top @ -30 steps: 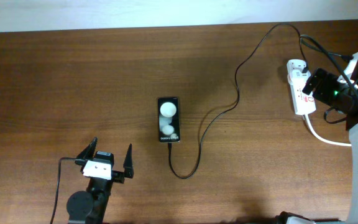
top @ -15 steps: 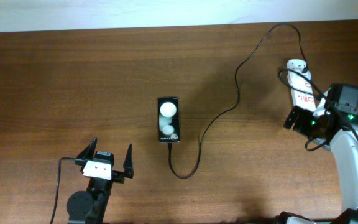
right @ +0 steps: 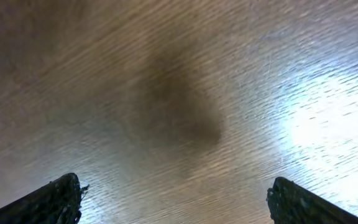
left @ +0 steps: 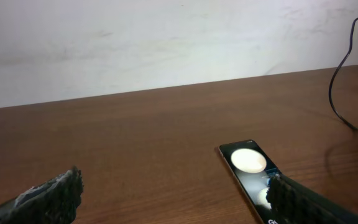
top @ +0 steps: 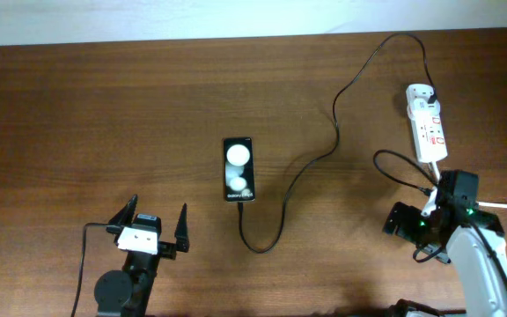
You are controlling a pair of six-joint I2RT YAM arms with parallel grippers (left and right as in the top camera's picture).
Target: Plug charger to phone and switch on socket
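Two end effectors stand spread wide and empty, the left end effector (top: pixel 157 214) at 7 o'clock and the right end effector (right: pixel 179 202) at 4 o'clock above bare wood grain. At the centre of the brown, streaky wooden worktop (top: pixel 104 106) lies the flat, glossy black phone (top: pixel 239 169). The thin black charger (top: pixel 337 123) curves from its 6 o'clock end toward the long white plastic socket (top: pixel 427 123) at 2 o'clock.

Socket (top: pixel 427 123): white strip, red marks, right side of counter (top: pixel 104 114). Phone (top: pixel 239 168): blk, screen up, centre, 2 white circles on screen. Charger (top: pixel 336 110): thin blk cable, socket's far end to phone's near end; I can't tell if seated.
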